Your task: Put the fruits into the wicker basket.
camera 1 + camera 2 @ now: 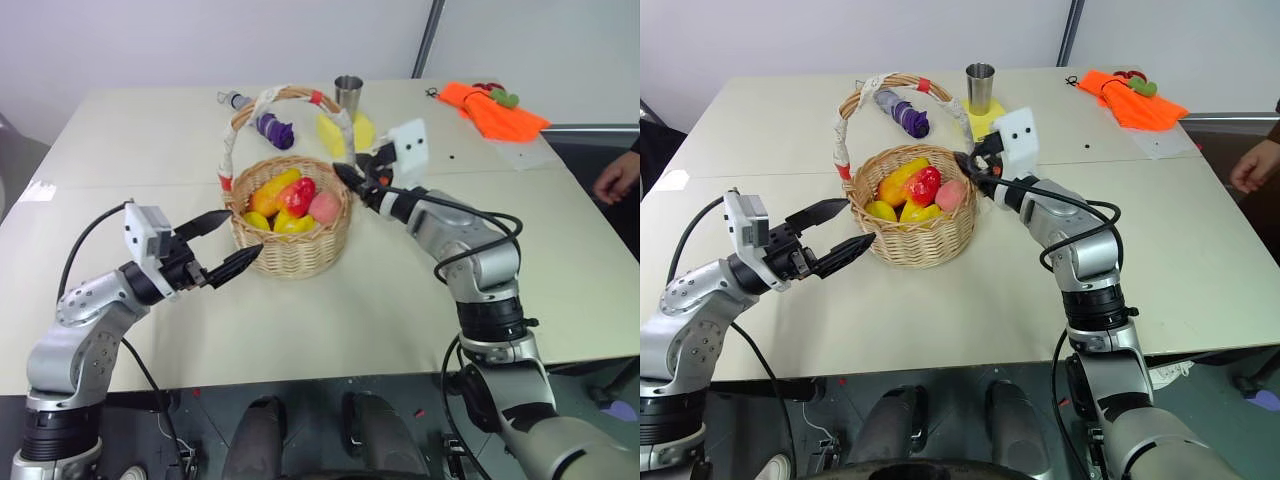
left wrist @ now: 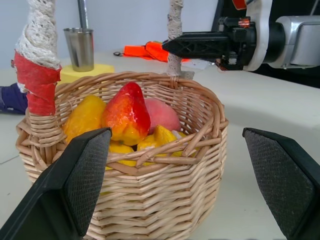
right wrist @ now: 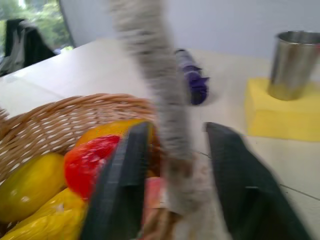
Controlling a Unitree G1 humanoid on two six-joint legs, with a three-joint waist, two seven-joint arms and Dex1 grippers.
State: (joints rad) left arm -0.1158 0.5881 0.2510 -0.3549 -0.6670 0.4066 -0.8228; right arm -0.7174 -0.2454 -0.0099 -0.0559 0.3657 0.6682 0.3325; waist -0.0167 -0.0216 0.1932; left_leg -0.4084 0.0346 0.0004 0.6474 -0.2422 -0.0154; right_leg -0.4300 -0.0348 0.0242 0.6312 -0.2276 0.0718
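The wicker basket stands mid-table and holds several fruits: an orange-yellow mango, a red-and-yellow one, a pink peach and yellow pieces. My left gripper hovers open at the basket's near left side, its fingers clear of the wicker. My right gripper reaches in from the right at the foot of the white-wrapped handle. In the right wrist view its fingers sit on both sides of the handle, closing on it.
Behind the basket a steel cup stands on a yellow sponge block, with a folded grey-and-purple umbrella to its left. An orange cloth lies at the far right corner. A person's hand is at the right edge.
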